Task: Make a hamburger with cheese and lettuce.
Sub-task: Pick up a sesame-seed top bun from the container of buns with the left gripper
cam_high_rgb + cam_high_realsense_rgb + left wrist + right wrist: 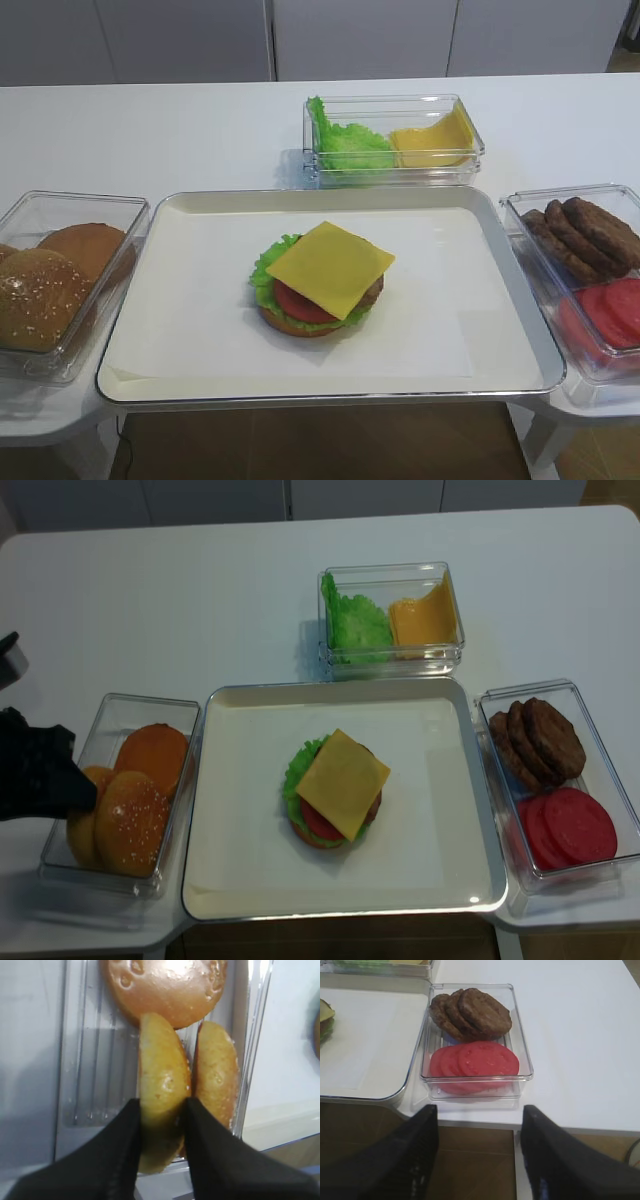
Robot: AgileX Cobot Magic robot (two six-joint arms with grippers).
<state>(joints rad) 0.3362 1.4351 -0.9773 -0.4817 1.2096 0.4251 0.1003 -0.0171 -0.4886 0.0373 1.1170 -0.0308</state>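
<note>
Hamburger (318,290) unfinished at the middle of the tray (200,370) on the table (150,130): bun base, lettuce (267,266) fringing the left side, tomato, patty, and cheese (330,267) on top with corners overhanging. No top bun on the stack yet.

Left end effector (162,1125) down in the bun box (110,715) to the left of the tray, pinching a bun (162,1085) stood on edge between its 2 fingers. Jaws narrow, pressed against the bun's 2 faces. A second bun leaning just beside it on the right, a third lying flat beyond. Hard to say from the wrist view whether the gripped piece is a seeded top or a plain one; probably a top, judging by what the stack lacks.

Key relation for the next move: stack lying to the right of the left end effector, across the tray's near-left rim, well apart from the box. Left arm clearly nearer. Gripped bun held vertical, so needing a turn to flat, dome up, before settling onto the cheese.

Right end effector (480,1155) spread wide, holding nothing, hanging at the table edge short of the box (520,1035) of patties and tomato slices, touching neither.
</note>
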